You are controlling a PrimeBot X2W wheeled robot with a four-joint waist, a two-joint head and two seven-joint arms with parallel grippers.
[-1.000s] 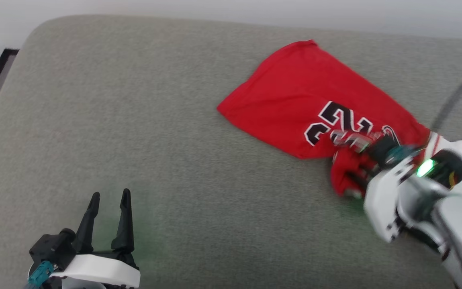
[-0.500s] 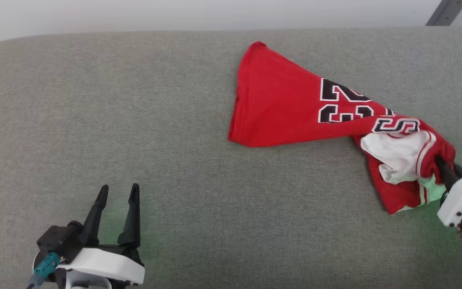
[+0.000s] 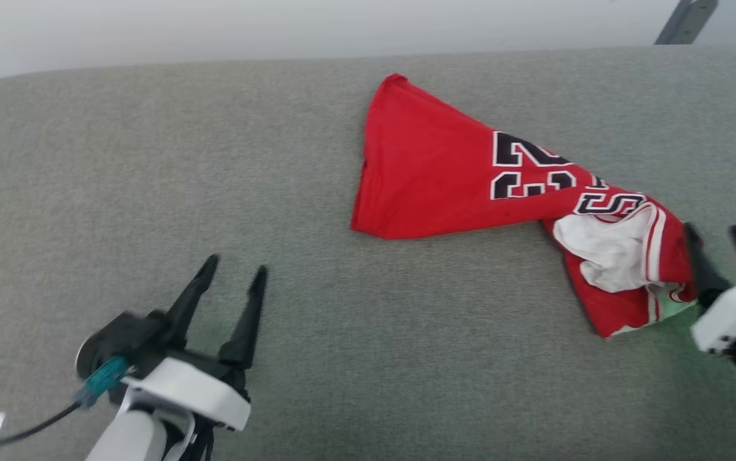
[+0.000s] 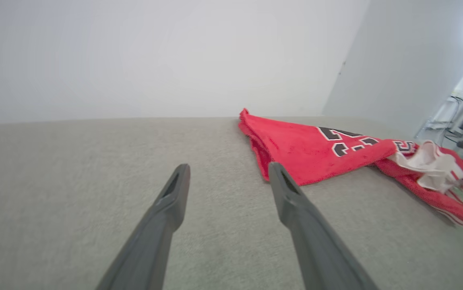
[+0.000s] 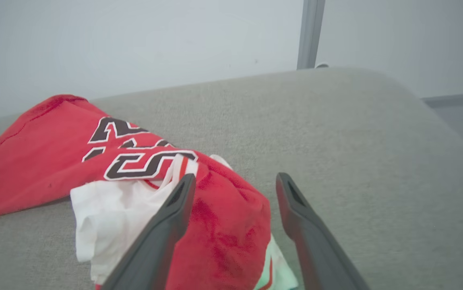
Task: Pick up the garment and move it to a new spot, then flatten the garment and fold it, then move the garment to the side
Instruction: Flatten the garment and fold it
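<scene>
red jersey (image 3: 445,173) lies crumpled on the grey cushion (image 3: 150,160), sleeve end bunched up. right gripper (image 3: 712,229) is spread wide and empty just beside that bunch, left gripper (image 3: 237,265) spread too, well apart. guessing flattening's next, needs both grabbing corners

So I've let go: my right gripper (image 3: 712,229) was clamped on the bunched sleeve end of the garment (image 3: 432,166) a second ago. Now its fingers are spread apart, and that end has slumped onto the grey cushion (image 3: 150,160). My left gripper (image 3: 237,265) has crept forward too, now angled toward the garment.
</scene>
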